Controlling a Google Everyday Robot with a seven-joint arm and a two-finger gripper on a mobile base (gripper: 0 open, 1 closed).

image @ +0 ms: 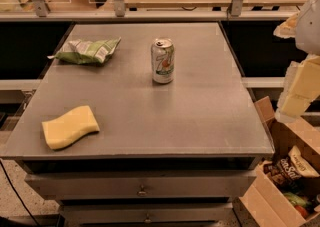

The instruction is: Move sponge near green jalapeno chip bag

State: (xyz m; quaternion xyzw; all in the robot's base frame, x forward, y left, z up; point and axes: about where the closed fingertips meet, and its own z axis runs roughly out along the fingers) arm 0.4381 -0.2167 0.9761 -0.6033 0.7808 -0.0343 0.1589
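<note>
sponge point(70, 127) front-left | chip bag point(88, 51) back-left (apart) | gripper point(296, 96) right, seemingly raised

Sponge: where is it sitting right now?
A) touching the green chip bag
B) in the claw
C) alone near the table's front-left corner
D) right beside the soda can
C: the sponge lies alone near the front-left corner of the table, well apart from the green jalapeno chip bag and the 7UP can, while the claw hangs beyond the table's right edge.
</note>
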